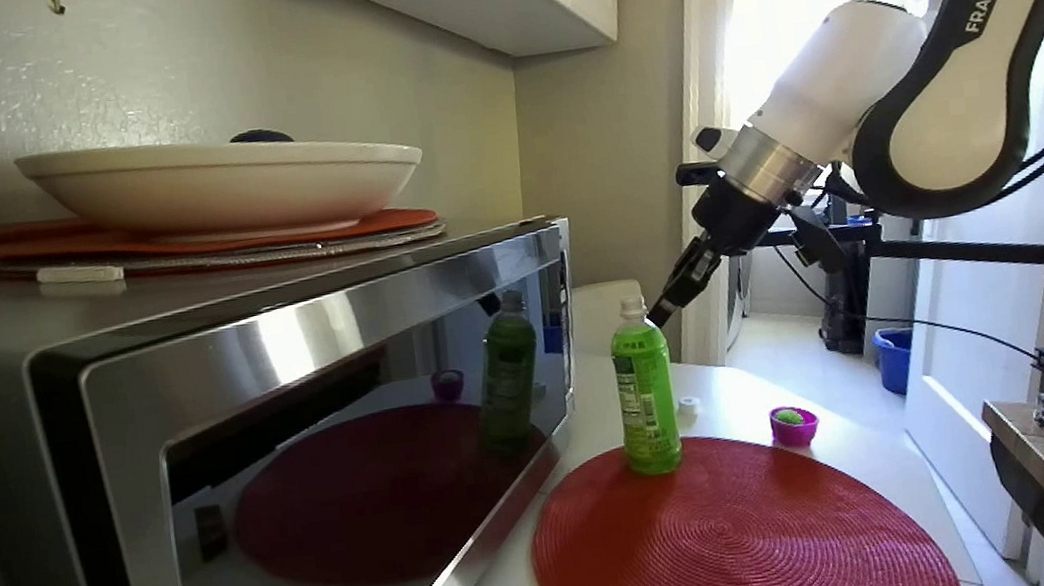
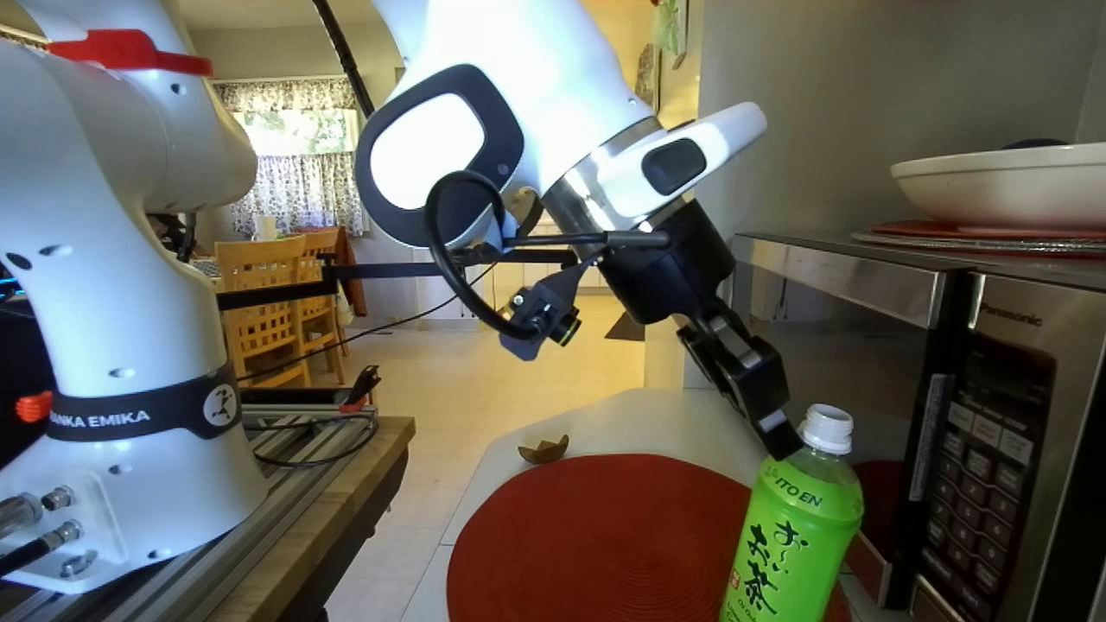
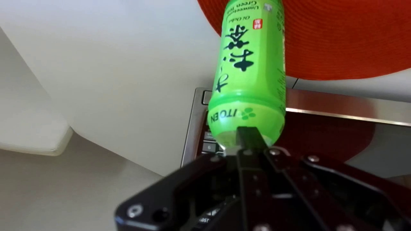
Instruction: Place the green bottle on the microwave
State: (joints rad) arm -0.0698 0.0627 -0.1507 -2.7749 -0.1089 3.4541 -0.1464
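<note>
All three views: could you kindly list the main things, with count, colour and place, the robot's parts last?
counter: 1, white, under the microwave
microwave: 1, silver and black, on the counter
mats: count unclear, red and grey, on the microwave
bowl: 1, white, on the mats
placemat: 1, red, on the counter
bottle: 1, green, on the placemat, near its edge
cup: 1, pink, on the counter
bucket: 1, blue, background
chairs: at least 2, yellow, background
bench: 1, brown, near the counter
robot arm: 1, white and black, on the bench
gripper: 1, black, shut beside the bottle's neck
</note>
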